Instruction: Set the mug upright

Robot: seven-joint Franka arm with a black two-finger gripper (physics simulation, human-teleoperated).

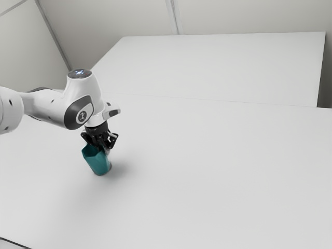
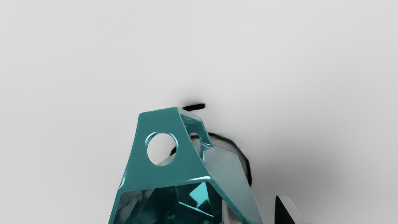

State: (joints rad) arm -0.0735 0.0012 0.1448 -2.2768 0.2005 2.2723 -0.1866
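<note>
Mug under the hand, tilted, open end toward it

The teal, glossy, hard-faceted mug leans, neither upright nor flat on its side. Its angular open mouth is up and tipped toward the exterior view's left, its narrower base low and toward that view's right. From the mouth juts a flat, tapering part with a round hole through it (rather like a big eyelet). Inside, the angled walls are darker, with one bright patch. It is at the white table; whether its base touches down, I cannot tell.
</note>
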